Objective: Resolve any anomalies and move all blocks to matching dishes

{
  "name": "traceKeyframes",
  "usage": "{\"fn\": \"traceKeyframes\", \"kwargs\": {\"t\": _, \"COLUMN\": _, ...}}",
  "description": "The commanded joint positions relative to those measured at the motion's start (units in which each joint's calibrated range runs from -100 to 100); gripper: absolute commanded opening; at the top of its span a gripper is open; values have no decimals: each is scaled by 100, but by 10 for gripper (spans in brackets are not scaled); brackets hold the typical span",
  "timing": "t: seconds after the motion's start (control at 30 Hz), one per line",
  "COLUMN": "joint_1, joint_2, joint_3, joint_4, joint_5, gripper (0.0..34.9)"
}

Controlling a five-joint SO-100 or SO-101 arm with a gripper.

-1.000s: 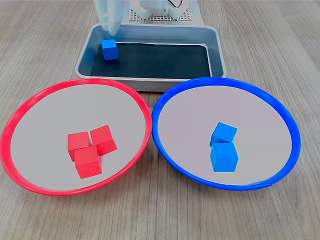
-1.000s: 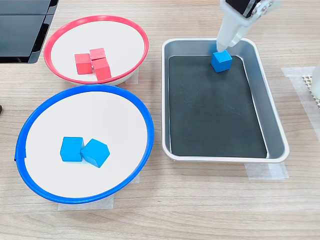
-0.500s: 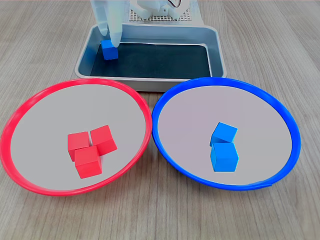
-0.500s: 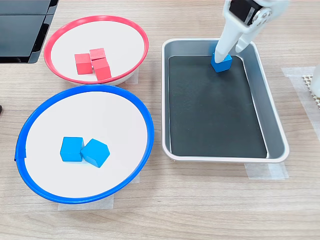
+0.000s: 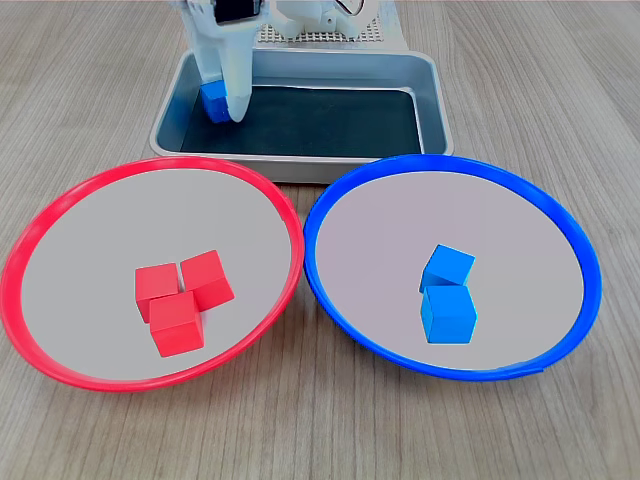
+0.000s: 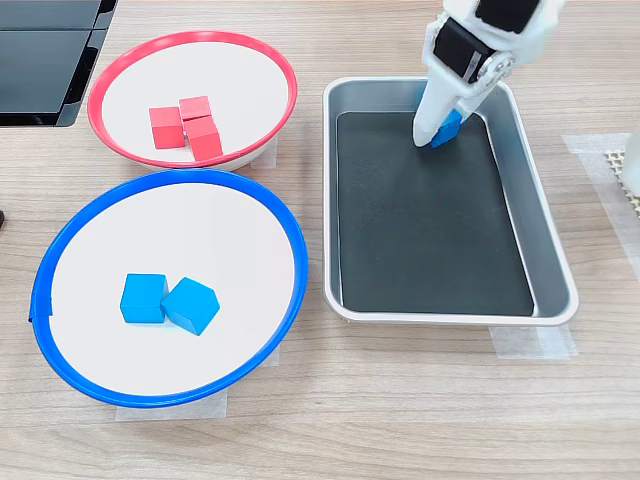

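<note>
In the first exterior view, the white tool (image 5: 222, 100) reaches down into the grey metal tray (image 5: 432, 95) at the far side of the wooden table (image 5: 560, 70). Its two fingers stand on both sides of a blue block (image 5: 213, 101), near the tray's left corner on the black liner (image 5: 330, 122), and they seem to pinch it. The red-rimmed dish (image 5: 35, 235) is at the first exterior view's left and holds three red blocks (image 5: 180, 298) that touch each other. The blue-rimmed dish (image 5: 560, 220) is at the right and holds two blue blocks (image 5: 447, 295), one just behind the other.

In the second exterior view, the tool (image 6: 437, 128) comes from the top into the tray (image 6: 548, 250). The blue block (image 6: 449, 127) shows only partly between the fingers, close to the tray's upper edge, and it looks tilted. The red-rimmed dish (image 6: 110, 75) with its three red blocks (image 6: 187, 126) is at the upper left. The blue-rimmed dish (image 6: 280, 225) is below it, and its two blue blocks (image 6: 168, 301) lie side by side and touch.
</note>
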Motion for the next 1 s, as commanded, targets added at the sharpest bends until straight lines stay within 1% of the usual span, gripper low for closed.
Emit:
{"fn": "traceKeyframes", "kwargs": {"t": 0.0, "joint_1": -47, "joint_2": 3, "joint_3": -4, "joint_4": -75, "joint_5": -39, "gripper": 95}}
{"fn": "traceKeyframes", "kwargs": {"t": 0.03, "joint_1": -85, "joint_2": 12, "joint_3": -31, "joint_4": -51, "joint_5": -54, "gripper": 69}}
{"fn": "traceKeyframes", "kwargs": {"t": 0.07, "joint_1": -122, "joint_2": 20, "joint_3": -86, "joint_4": -9, "joint_5": -73, "gripper": 25}}
{"fn": "traceKeyframes", "kwargs": {"t": 0.13, "joint_1": -235, "joint_2": 37, "joint_3": -195, "joint_4": 7, "joint_5": -142, "gripper": 8}}
{"fn": "traceKeyframes", "kwargs": {"t": 0.17, "joint_1": -376, "joint_2": 55, "joint_3": -332, "joint_4": 49, "joint_5": -215, "gripper": 4}}
{"fn": "traceKeyframes", "kwargs": {"t": 0.2, "joint_1": -480, "joint_2": 80, "joint_3": -459, "joint_4": 98, "joint_5": -283, "gripper": 3}}
{"fn": "traceKeyframes", "kwargs": {"t": 0.27, "joint_1": -904, "joint_2": 208, "joint_3": -969, "joint_4": 238, "joint_5": -552, "gripper": 3}}
{"fn": "traceKeyframes", "kwargs": {"t": 0.33, "joint_1": -1496, "joint_2": 421, "joint_3": -1788, "joint_4": 494, "joint_5": -899, "gripper": 3}}
{"fn": "traceKeyframes", "kwargs": {"t": 0.4, "joint_1": -2118, "joint_2": 771, "joint_3": -2880, "joint_4": 816, "joint_5": -1265, "gripper": 3}}
{"fn": "traceKeyframes", "kwargs": {"t": 0.47, "joint_1": -2701, "joint_2": 1231, "joint_3": -4027, "joint_4": 981, "joint_5": -1617, "gripper": 3}}
{"fn": "traceKeyframes", "kwargs": {"t": 0.57, "joint_1": -3454, "joint_2": 2067, "joint_3": -5493, "joint_4": 890, "joint_5": -2042, "gripper": 2}}
{"fn": "traceKeyframes", "kwargs": {"t": 0.63, "joint_1": -3765, "joint_2": 2553, "joint_3": -6030, "joint_4": 709, "joint_5": -2173, "gripper": 2}}
{"fn": "traceKeyframes", "kwargs": {"t": 0.7, "joint_1": -3962, "joint_2": 2963, "joint_3": -6303, "joint_4": 470, "joint_5": -2212, "gripper": 2}}
{"fn": "traceKeyframes", "kwargs": {"t": 0.77, "joint_1": -4028, "joint_2": 3227, "joint_3": -6331, "joint_4": 205, "joint_5": -2212, "gripper": 2}}
{"fn": "traceKeyframes", "kwargs": {"t": 0.9, "joint_1": -3896, "joint_2": 3475, "joint_3": -5994, "joint_4": -306, "joint_5": -2115, "gripper": 4}}
{"fn": "traceKeyframes", "kwargs": {"t": 0.93, "joint_1": -3840, "joint_2": 3509, "joint_3": -5866, "joint_4": -447, "joint_5": -2076, "gripper": 15}}
{"fn": "traceKeyframes", "kwargs": {"t": 0.97, "joint_1": -3793, "joint_2": 3534, "joint_3": -5766, "joint_4": -554, "joint_5": -2042, "gripper": 37}}
